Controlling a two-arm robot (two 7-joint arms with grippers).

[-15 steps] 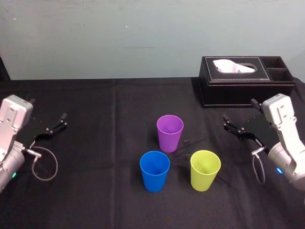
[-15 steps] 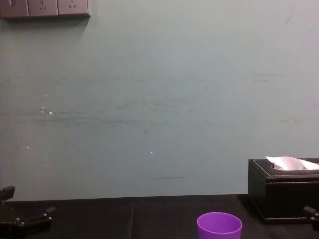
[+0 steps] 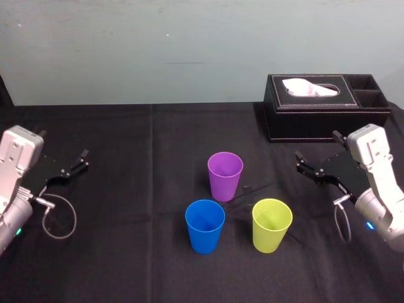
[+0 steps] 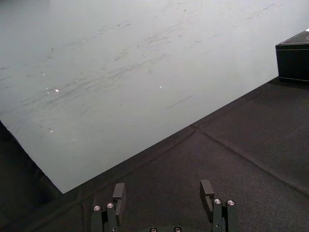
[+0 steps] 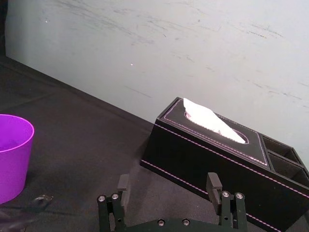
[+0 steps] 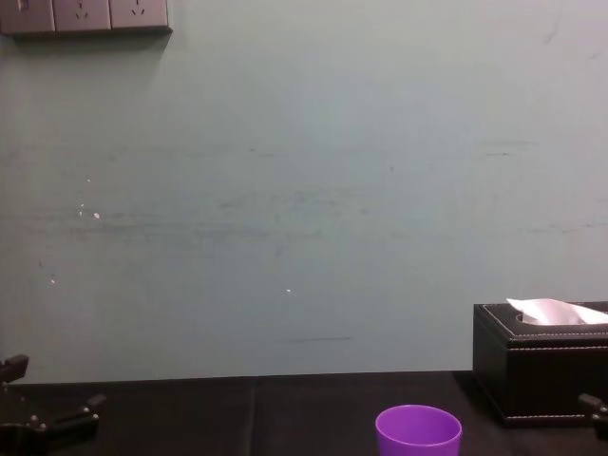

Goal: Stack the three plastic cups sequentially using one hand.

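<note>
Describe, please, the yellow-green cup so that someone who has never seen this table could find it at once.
Find the black tissue box at the far right, then look nearer the robot to three upright cups. The purple cup stands farthest, the blue cup near left; the yellow-green cup is the near right one.

Purple cup [image 3: 225, 175], blue cup [image 3: 205, 225], yellow-green cup [image 3: 272, 224]: upright, separate, triangle, purple farthest.
</note>
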